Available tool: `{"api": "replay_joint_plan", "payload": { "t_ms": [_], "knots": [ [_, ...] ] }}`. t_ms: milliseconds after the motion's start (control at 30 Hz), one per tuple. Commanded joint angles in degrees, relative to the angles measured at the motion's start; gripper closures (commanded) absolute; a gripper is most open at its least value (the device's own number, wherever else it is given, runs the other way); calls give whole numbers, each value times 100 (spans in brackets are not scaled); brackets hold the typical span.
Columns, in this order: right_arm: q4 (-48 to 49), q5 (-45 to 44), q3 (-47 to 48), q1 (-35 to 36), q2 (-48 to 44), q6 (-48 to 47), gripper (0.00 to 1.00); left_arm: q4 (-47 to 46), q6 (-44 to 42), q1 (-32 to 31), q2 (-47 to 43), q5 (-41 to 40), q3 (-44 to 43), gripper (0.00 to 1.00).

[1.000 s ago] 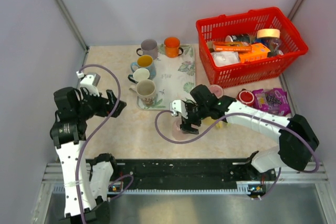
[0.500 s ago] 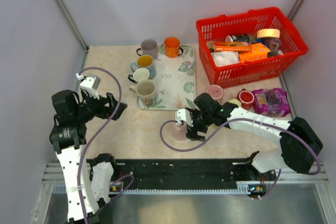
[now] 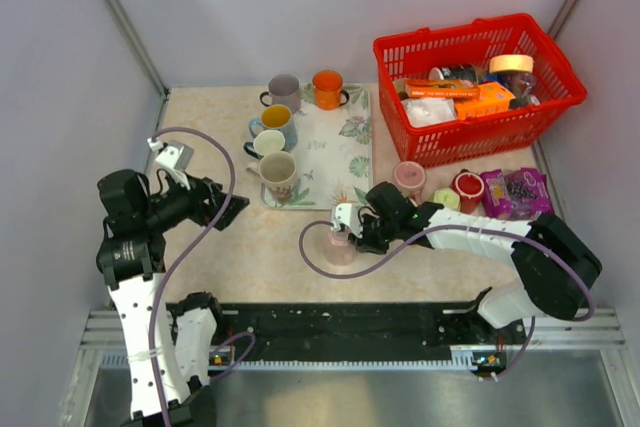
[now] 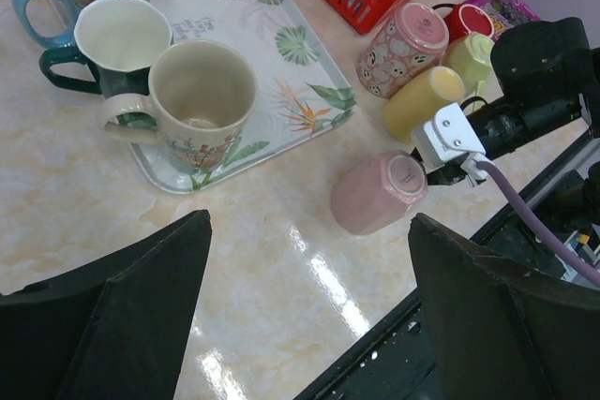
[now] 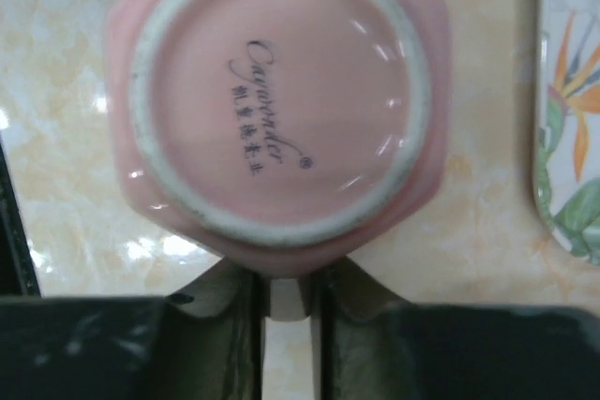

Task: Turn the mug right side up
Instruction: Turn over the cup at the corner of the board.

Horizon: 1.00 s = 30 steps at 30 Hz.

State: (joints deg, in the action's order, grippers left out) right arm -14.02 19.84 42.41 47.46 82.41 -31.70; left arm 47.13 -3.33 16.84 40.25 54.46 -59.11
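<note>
A pink six-sided mug stands upside down on the marble table, near the front edge. Its printed base faces up and fills the right wrist view. My right gripper reaches in from the mug's right side. It is shut on the mug's pale handle, which is pinched between the two fingers. The left wrist view shows the same mug with the right gripper against it. My left gripper hovers open over the left of the table, well away from the mug, with nothing between its fingers.
A floral tray at the back holds several upright mugs. A red basket full of packets stands back right. An upturned patterned cup, a yellow cup, a red cup and a purple packet crowd behind my right arm.
My right gripper has dropped beside the pink mug and shut on its handle. The left gripper has shifted slightly and stays open.
</note>
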Motion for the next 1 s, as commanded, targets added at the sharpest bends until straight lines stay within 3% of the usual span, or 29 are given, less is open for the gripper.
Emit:
{"api": "replay_joint_plan", "payload": {
  "t_ms": [0,167,333,433,533,667,833,967],
  "knots": [
    [41,-76,170,-18,-128,199,100,-713,-97,30,-245,443,180,9],
    [-960,529,1345,-211,-419,471,100,-978,-1174,21,-342,381,-100,7],
    [-2111,1994,3392,-711,238,1445,100,-811,-3897,-181,-553,566,-469,1],
    [-2254,3286,4220,-1071,757,2175,100,-811,-5366,-181,-597,697,-575,1],
    [-1616,4218,4521,-1300,1083,3289,100,-959,-6537,-190,-589,934,-514,1],
    [361,5231,4460,-1345,1347,5557,100,-1549,-6925,-216,-413,1496,-461,1],
    [1006,5513,4863,-1266,1690,6193,100,-838,-8857,-453,-290,1901,-312,4],
    [1358,5513,5136,-1143,1927,6536,100,-820,-9123,-892,-36,1946,-337,5]
  ]
}}
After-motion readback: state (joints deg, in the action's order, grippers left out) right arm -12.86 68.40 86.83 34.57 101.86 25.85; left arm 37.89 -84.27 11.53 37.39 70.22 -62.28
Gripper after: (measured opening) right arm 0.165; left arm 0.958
